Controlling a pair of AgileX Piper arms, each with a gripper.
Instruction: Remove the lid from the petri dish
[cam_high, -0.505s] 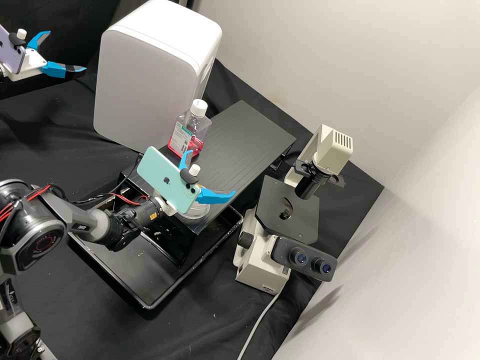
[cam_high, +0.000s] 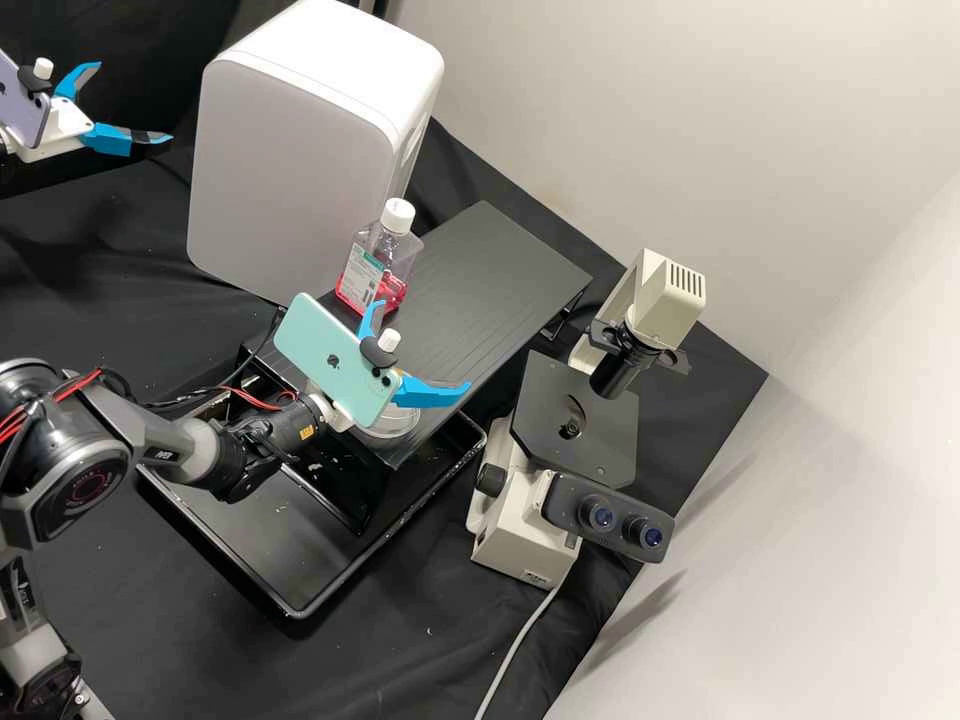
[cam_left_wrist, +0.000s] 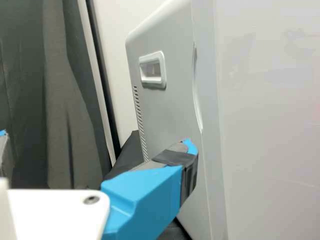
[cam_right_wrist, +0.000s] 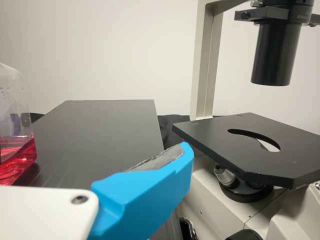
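From high up, the petri dish (cam_high: 398, 421) is sitting at the near corner of a black platform (cam_high: 490, 280), right under the right hand (cam_high: 420, 345). That hand is hanging just above the dish and is covering most of it. Its two blue fingers are spreading wide apart and are holding nothing.

The left hand (cam_high: 130, 102) is waiting far off at the back of the worktop (cam_high: 120, 260), beside a big white box (cam_high: 300, 150). Its fingers are also standing wide open and are gripping nothing.

A bottle (cam_high: 380, 260) with red liquid is standing on the platform, near the box. A microscope (cam_high: 590, 430) is sitting beside the platform, and a black tray (cam_high: 290, 560) is lying below it.

The right wrist view is looking low across the platform and is giving a close look at one blue finger (cam_right_wrist: 145, 185), the bottle's red liquid (cam_right_wrist: 15, 150) and the hole in the microscope's flat stage (cam_right_wrist: 250, 140).

The left wrist view is showing one blue finger (cam_left_wrist: 150, 195) and the box's back side (cam_left_wrist: 165, 100), with a handle and thin slots.
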